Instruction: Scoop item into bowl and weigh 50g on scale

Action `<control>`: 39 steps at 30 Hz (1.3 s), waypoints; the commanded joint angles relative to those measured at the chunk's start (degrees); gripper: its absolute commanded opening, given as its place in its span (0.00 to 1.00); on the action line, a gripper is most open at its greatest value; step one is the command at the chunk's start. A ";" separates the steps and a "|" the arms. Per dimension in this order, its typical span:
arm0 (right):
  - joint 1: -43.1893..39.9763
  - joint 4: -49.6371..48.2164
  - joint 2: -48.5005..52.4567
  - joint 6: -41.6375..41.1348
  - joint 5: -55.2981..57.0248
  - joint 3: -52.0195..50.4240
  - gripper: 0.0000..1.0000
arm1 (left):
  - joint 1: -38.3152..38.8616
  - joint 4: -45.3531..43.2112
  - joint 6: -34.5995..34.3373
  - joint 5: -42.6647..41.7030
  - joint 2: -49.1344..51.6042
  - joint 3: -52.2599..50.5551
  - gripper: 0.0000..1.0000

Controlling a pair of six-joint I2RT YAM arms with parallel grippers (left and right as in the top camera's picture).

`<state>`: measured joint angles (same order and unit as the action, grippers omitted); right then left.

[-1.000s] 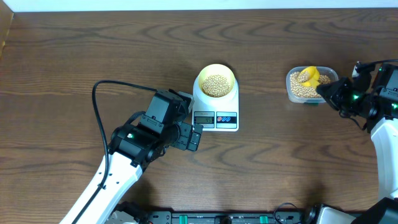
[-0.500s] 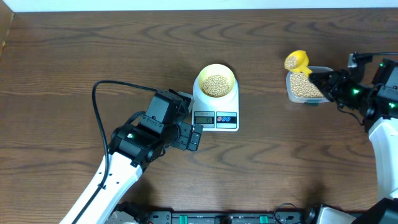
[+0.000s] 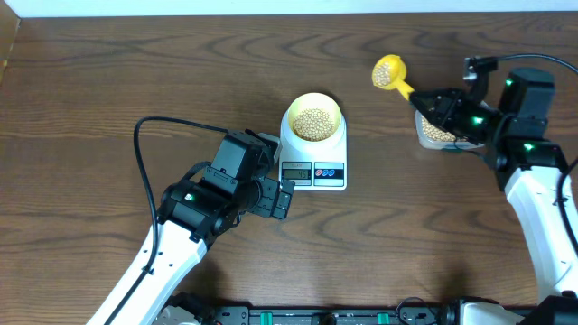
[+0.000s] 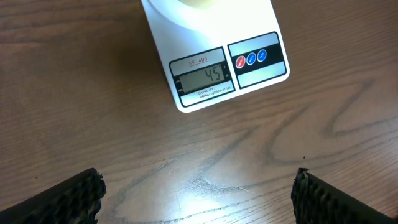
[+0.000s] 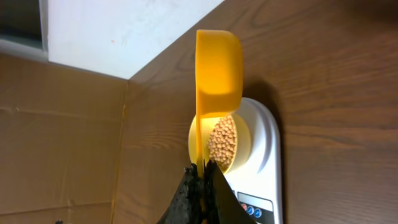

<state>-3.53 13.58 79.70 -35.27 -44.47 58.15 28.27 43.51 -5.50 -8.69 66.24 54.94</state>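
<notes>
Overhead, dark wood-grain table (image 3: 108, 81) meets a white wall (image 5: 124, 31) — left pincer (image 4: 196, 199) gapes wide; right pincer (image 5: 200, 186) clamps the yellow scoop (image 5: 217, 68).

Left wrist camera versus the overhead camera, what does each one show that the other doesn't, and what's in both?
The left wrist view makes the display easier to read: it shows 45. Only the overhead view shows the bowl of beans sitting on the scale, the clear tub, and the right gripper shut on the yellow scoop, which is out of the tub. Both show the scale's front panel, its coloured buttons and the wooden table.
</notes>
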 commanded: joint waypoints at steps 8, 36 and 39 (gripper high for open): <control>8.74 -5.68 -0.57 -1.16 8.90 0.20 0.01 | -0.28 0.20 0.96 0.13 0.00 0.07 0.98; 18.67 -6.54 8.66 9.66 12.81 0.17 0.01 | -0.28 0.20 0.96 0.13 0.00 0.07 0.98; 19.78 -6.58 8.66 14.29 12.83 0.17 0.01 | -0.28 0.20 0.96 0.13 0.00 0.07 0.98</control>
<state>15.20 7.40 88.66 -27.22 -31.62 58.15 28.27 43.51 -5.50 -8.69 66.24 54.94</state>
